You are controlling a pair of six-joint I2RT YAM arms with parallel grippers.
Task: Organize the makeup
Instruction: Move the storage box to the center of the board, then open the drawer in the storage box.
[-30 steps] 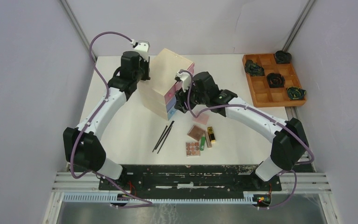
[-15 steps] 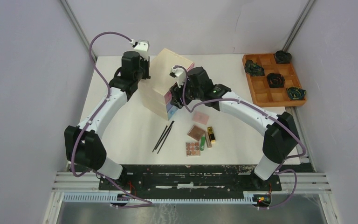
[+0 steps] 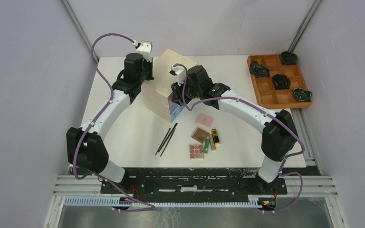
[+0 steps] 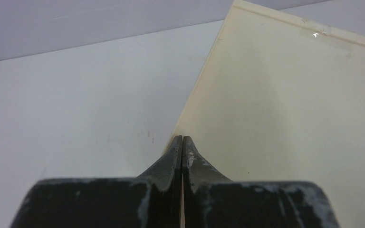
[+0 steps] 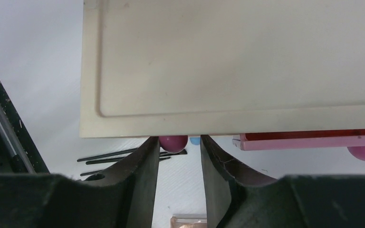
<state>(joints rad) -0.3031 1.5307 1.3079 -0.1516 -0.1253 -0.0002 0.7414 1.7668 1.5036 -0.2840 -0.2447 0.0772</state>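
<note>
Set against the side wall of the pale wooden chest (image 4: 290,95), tips seemingly touching its top edge: the left gripper (image 4: 181,138), pressed fully shut and holding nothing, probably to steady the box against sliding during a drawer pull. Lined up at the chest's front, at about 4 o'clock from its top panel: the right gripper (image 5: 179,142), parted roughly halfway and straddling a pink knob (image 5: 173,142), close against the left finger, clear of the right, with no clamp visible yet. Standing slightly out at 3 o'clock from that knob: a pink drawer (image 5: 309,140). Judged an opening move, making room before any cosmetic gets lifted. Left on the table (image 3: 123,123) at about 5 o'clock from the chest, well apart from both sets of jaws: the makeup, namely three thin black sticks (image 3: 167,137), a pink pad (image 3: 204,119), brown palettes (image 3: 200,135), a gold tube (image 3: 215,136) and a green tube (image 3: 206,146).
</note>
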